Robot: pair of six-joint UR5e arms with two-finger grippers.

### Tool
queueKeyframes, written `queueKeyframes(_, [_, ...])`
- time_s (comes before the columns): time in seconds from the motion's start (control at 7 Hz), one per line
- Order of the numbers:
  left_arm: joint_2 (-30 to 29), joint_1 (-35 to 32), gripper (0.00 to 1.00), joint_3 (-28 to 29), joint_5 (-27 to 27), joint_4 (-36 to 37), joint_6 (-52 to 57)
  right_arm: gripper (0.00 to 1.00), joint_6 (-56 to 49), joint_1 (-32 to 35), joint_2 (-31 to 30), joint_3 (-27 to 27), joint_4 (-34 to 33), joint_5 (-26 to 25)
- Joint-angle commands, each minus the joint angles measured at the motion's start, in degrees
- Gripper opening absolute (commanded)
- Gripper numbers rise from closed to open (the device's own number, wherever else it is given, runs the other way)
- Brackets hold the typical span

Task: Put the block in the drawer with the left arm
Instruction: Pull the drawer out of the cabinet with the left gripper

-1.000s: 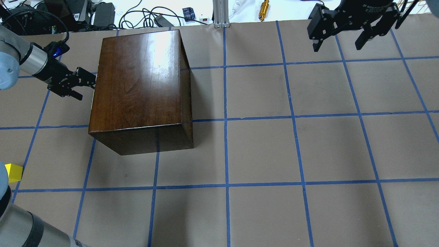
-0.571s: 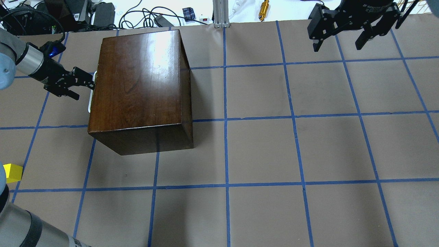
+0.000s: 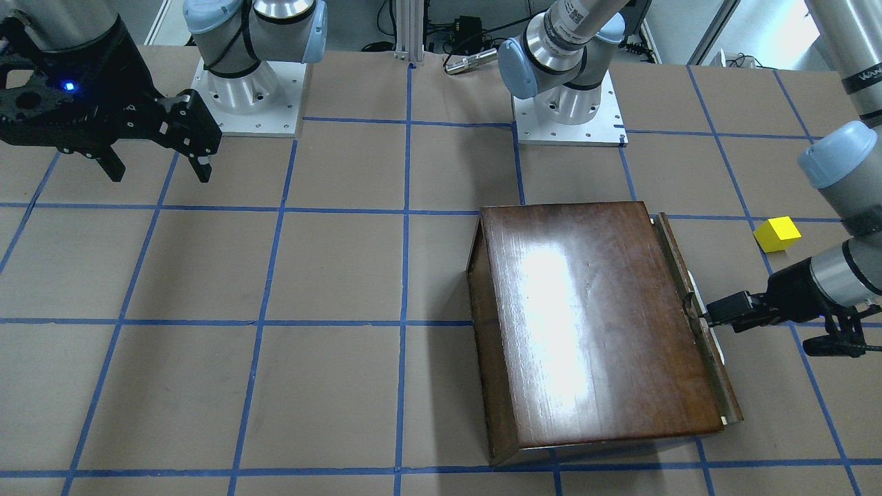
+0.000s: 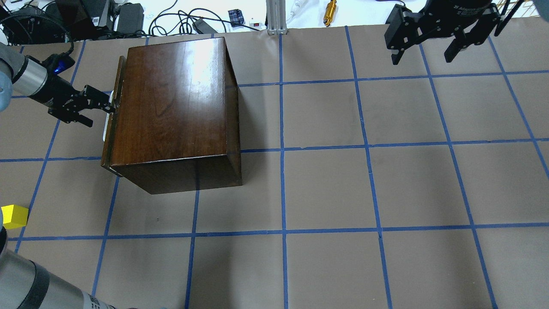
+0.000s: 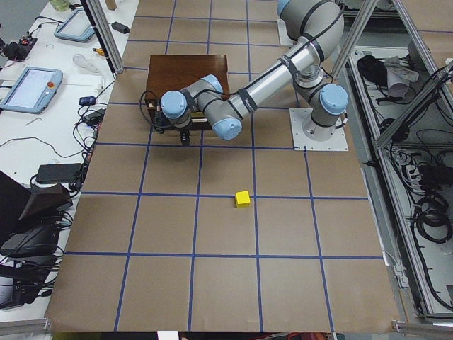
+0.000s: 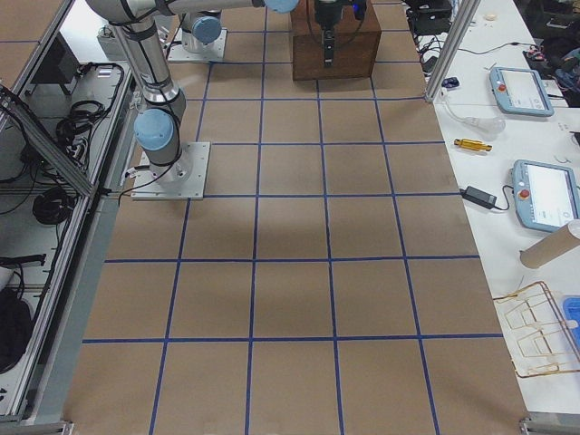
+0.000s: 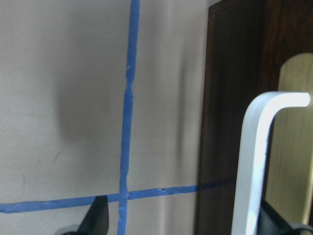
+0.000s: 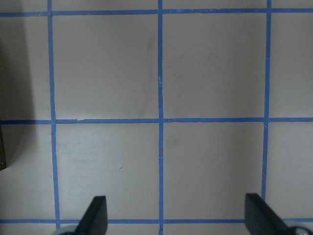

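Observation:
The yellow block lies on the table at the near left edge, well apart from the box; it also shows in the front-facing view. The dark-brown wooden box has its drawer pulled out a little on the left side. My left gripper is at the drawer front, jaws apart, with one finger hooked behind the metal handle. My right gripper is open and empty, high at the far right.
Cables, power bricks and a brass tool lie beyond the table's far edge. The brown paper table is marked with blue tape squares. The left arm's elbow sits at the near left corner, close to the block.
The drawer has slid out to the left from the box, its front now standing proud. My left gripper has moved left with the handle. The right arm has not moved.

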Motion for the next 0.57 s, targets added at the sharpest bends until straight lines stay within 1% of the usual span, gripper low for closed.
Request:
queueKeyframes(0.0, [-0.1,1.0,1.00,0.1,0.0,0.0,0.3,1.00,0.0,0.1,-0.1,0.0,0.0,0.0])
queueKeyframes(0.29, [0.0,3.6,1.00,0.2,2.1,0.0,1.4,1.00,0.0,0.0,0.0,0.0,0.0,0.1])
queueKeyframes(0.43, [0.0,4.0,1.00,0.2,2.1,0.0,1.4,1.00,0.0,0.1,0.0,0.0,0.0,0.0])
